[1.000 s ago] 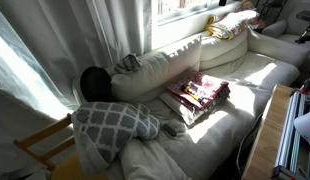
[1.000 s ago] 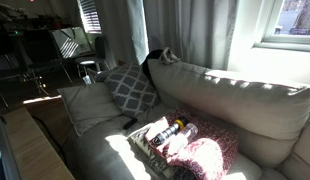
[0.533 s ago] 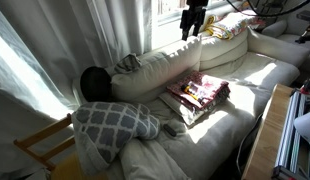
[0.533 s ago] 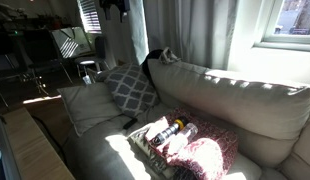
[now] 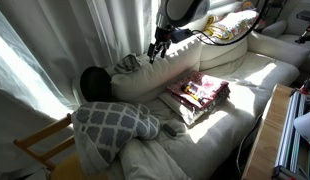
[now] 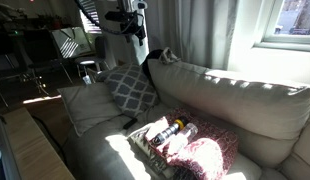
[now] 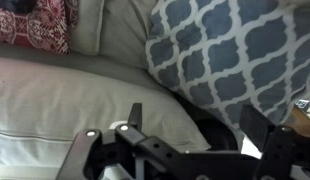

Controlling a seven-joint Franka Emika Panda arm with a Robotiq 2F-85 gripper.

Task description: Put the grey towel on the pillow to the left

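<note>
Where sunlight falls in bars through pale curtains (image 5: 105,30) and a window (image 6: 290,20), the bench (image 5: 263,68), here a long cream sofa, fills the room's middle, with a wooden chair (image 5: 40,145) standing off one end. Seat: a red patterned cloth (image 6: 207,155), a black-and-yellow flashlight and a clear bottle lying on top of it. End of seat: a grey-and-white lattice pillow (image 6: 130,88) leaning against the pillow (image 6: 80,107), plain cream and plump. Arm: entering from above in both exterior views, bent downward over the backrest near the curtains, with the hand (image 5: 154,48) pointing down. In the wrist view the hand (image 7: 195,115) looks onto the lattice pillow and the cream cushion below. Hand state: fingers spread apart, nothing between them. The grey towel (image 5: 127,64): bunched on top of the backrest, touching a dark round object (image 5: 93,82) that sits at the same end. In an exterior view the grey towel (image 6: 167,55) lies below the hand (image 6: 139,33) and to one side of it, near but clearly apart. The grey towel is not on the pillow; the lattice pillow lies between them.
</note>
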